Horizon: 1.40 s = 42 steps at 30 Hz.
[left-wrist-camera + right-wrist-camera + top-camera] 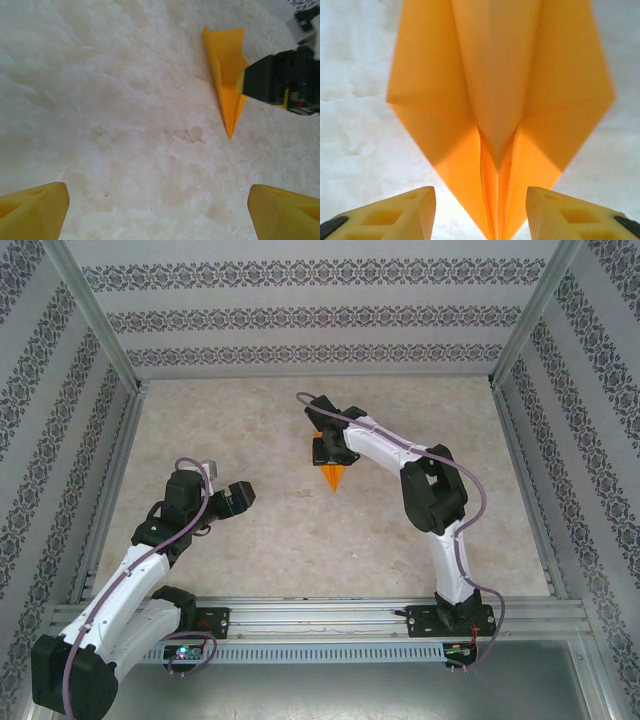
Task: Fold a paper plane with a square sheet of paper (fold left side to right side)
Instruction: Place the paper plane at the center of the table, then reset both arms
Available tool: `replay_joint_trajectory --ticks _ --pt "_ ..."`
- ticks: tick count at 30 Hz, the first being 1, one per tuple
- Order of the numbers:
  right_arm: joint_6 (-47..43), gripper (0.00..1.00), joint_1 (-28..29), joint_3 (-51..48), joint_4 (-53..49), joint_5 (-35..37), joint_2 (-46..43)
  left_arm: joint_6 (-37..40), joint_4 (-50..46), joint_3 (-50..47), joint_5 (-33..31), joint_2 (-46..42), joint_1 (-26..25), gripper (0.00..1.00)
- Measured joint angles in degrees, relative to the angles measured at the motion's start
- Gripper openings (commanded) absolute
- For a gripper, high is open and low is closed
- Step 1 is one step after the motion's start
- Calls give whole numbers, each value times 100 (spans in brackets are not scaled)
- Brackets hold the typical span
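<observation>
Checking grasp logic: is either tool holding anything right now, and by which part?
Nothing looks held. The right tool straddles the nose of the paper plane, with its fingers clear of the paper on both sides. The left tool is open over the table.

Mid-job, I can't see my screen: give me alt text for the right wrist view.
An orange paper plane, creased down its middle, fills the centre against the pale mottled table, its pointed nose running down between the two yellow fingers. The fingers stand apart, with a gap on either side of the nose.
</observation>
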Motion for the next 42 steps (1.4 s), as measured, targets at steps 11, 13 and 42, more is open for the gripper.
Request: replay_joint_trajectory --ticks 11,13,42 --pt "-485 68 208 -1071 258 590 -2168 162 -372 317 -264 -358 44 100" --pt "-605 72 236 -1504 380 697 -2695 177 -409 343 -341 -452 68 100" --pt "-1910 99 -2201 -6655 2684 507 -7919 -46 -400 295 -1270 -841 155 100"
